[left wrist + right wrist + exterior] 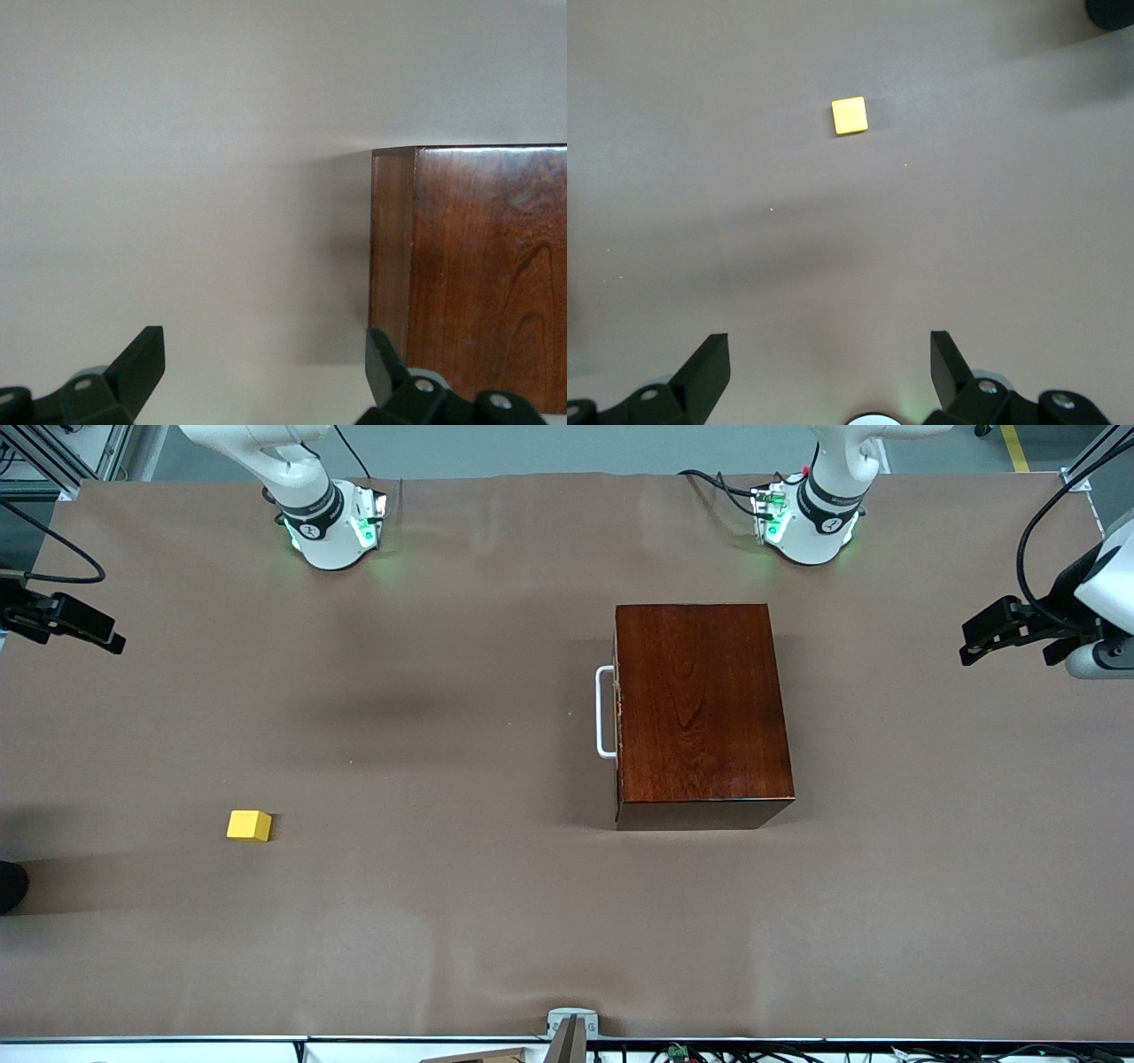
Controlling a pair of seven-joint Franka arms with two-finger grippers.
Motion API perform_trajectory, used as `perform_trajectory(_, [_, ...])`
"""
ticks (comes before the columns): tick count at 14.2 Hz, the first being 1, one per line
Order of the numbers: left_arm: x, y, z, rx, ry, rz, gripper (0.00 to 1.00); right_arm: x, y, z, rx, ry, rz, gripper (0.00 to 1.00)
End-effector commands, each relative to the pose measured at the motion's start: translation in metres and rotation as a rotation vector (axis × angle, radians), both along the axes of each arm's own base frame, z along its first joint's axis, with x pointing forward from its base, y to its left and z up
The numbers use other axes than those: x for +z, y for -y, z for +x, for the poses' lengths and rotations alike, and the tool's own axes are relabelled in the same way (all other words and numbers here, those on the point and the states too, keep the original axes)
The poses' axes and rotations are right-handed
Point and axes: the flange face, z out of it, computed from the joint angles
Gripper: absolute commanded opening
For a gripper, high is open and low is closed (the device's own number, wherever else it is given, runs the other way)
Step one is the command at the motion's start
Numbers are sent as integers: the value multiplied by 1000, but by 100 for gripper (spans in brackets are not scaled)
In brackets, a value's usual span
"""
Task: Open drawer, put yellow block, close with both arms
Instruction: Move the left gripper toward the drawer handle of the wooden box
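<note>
Glossy red-brown wooden box (700, 708) mid-table with drawer shut, white U-shaped bar handle (604, 712) facing the right arm's end, small matte yellow block (249, 825) nearer the front camera on brown cloth-covered table (461, 921), left gripper (266, 376) and right gripper (830, 372) spread wide, empty, aloft at their own table ends.

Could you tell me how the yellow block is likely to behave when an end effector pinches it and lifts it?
The yellow block looks like a rigid cube with flat faces, so it should sit still and not roll. It looks narrower than the right end effector's open fingers, so probably light. Its smooth sides might slip if pinched off-centre.
</note>
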Motion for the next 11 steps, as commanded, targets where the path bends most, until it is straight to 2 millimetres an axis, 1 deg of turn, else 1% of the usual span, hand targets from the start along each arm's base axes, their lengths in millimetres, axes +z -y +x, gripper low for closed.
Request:
perform_trajectory(1, [0,19,2,-25,13,-3,100,2,3,0,4,11,-6,100])
perform_trajectory(2, [-1,41,1,-41,18,-2,100,2,3,0,4,13,-6,100])
perform_trajectory(4, [-18,79,4,-14,-6,-7,100,2,3,0,4,13,-6,100])
perform_trajectory(5, [-21,104,1,-24,-12,-9,100,3,3,1,4,14,-6,100])
perform_trajectory(6, [-25,125,1,-22,-18,-18,100,3,3,1,4,14,-6,100])
perform_trajectory(8, [-32,186,-5,17,-31,-34,100,3,3,1,4,14,-6,100])
perform_trajectory(9, [-33,215,-10,46,-31,-41,100,3,3,1,4,14,-6,100])
perform_trajectory(11, [-41,266,-23,46,-42,-43,100,2,3,1,4,13,-6,100])
